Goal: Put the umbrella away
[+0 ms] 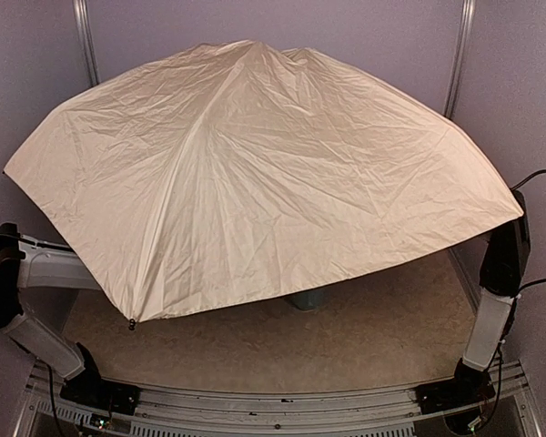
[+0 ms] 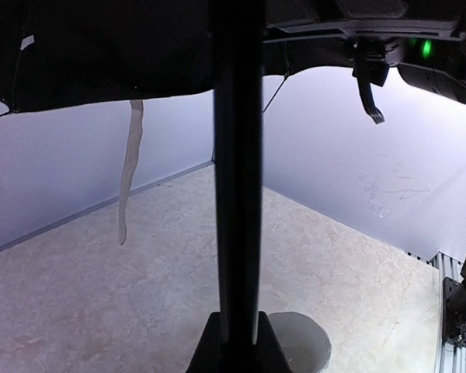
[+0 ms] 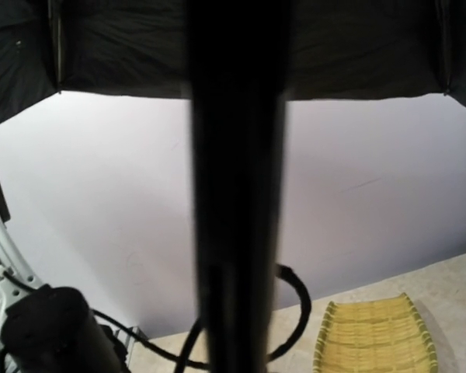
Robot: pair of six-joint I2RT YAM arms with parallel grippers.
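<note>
The umbrella (image 1: 255, 173) stands open, and its cream-beige canopy covers most of the table in the top view and hides both grippers there. In the left wrist view its thin black shaft (image 2: 237, 194) rises from between my left gripper's (image 2: 237, 342) fingers, which are shut on it. A beige strap (image 2: 130, 171) hangs from the black lining. In the right wrist view the shaft (image 3: 237, 155) fills the middle, very close and blurred, with my right gripper (image 3: 231, 342) opening. The handle is not visible.
A light-blue mug (image 1: 307, 298) peeks out below the canopy's near edge and shows as a round shape (image 2: 303, 346) beside the left fingers. A woven yellow tray (image 3: 377, 334) lies on the table at the left. Walls enclose the table at the back and on both sides.
</note>
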